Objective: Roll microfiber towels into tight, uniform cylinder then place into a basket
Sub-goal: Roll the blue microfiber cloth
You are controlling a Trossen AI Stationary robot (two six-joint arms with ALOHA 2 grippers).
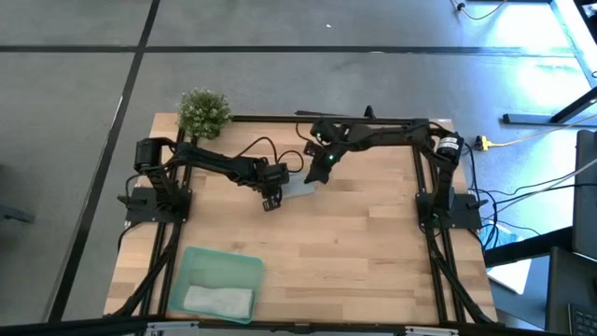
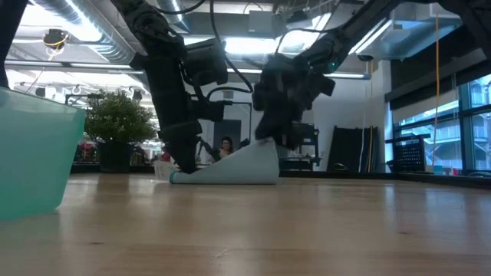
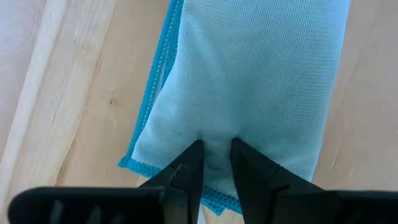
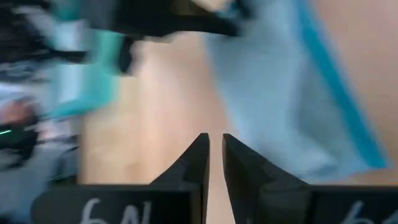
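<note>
The light blue towel [image 3: 249, 81] (darker stitched edge) lies partly folded, pinched by the left gripper [image 3: 216, 155]; the right gripper [image 4: 214, 149], nearly closed and empty, hovers beside it.

A small bushy green potted plant [image 1: 203, 111] is set at the far left corner of the pale wooden plank table [image 1: 354, 252]. A yellow cable [image 1: 522, 141] is laid on the grey floor to the right.

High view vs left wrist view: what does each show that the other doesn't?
Only the high view shows the basket near the table's front left with a pale grey towel in it, the potted plant, and the right hand at the light blue towel. Only the left wrist view shows the towel's darker blue stitched edge and the left hand pinching the cloth between nearly closed fingers. Both show that blue towel on the wooden table.
</note>
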